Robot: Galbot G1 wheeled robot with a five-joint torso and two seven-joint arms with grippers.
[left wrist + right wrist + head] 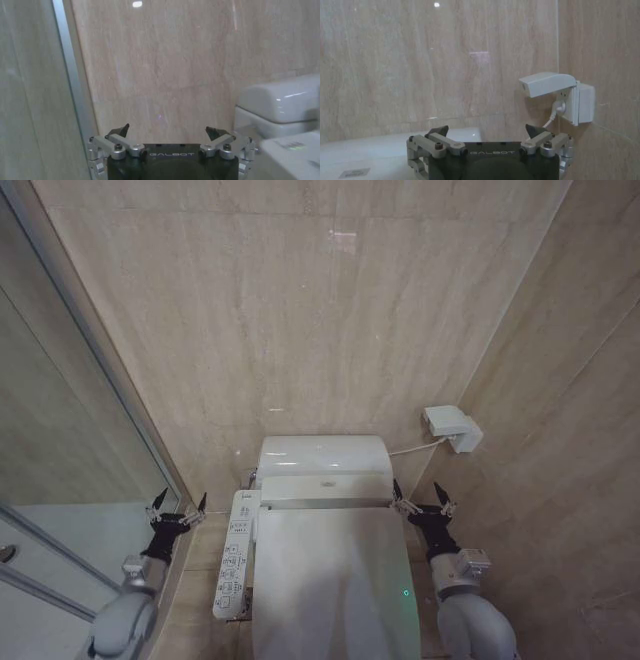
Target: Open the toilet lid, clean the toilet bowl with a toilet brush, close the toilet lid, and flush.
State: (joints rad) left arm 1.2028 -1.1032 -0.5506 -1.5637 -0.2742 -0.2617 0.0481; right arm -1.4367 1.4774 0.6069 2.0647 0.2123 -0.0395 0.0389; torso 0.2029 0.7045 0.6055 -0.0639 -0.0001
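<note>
The toilet lid (330, 575) lies flat and closed, a glossy white oval, so the toilet bowl beneath it is hidden. Behind it rises the white tank housing (325, 463), which also shows as the tank housing (282, 105) in the left wrist view. My left gripper (176, 507) hangs open to the left of the toilet, beside the side button panel (233, 555); its fingertips (119, 131) are spread with nothing between them. My right gripper (422, 498) hangs open at the right rear corner of the lid, its fingertips (536, 131) also apart and empty. The toilet brush is out of view.
A glass shower partition with a metal frame (100, 370) stands close on the left. Beige marble walls box in the toilet behind and to the right. A covered white wall socket (452, 427) with a cable sits on the right wall, near the right gripper.
</note>
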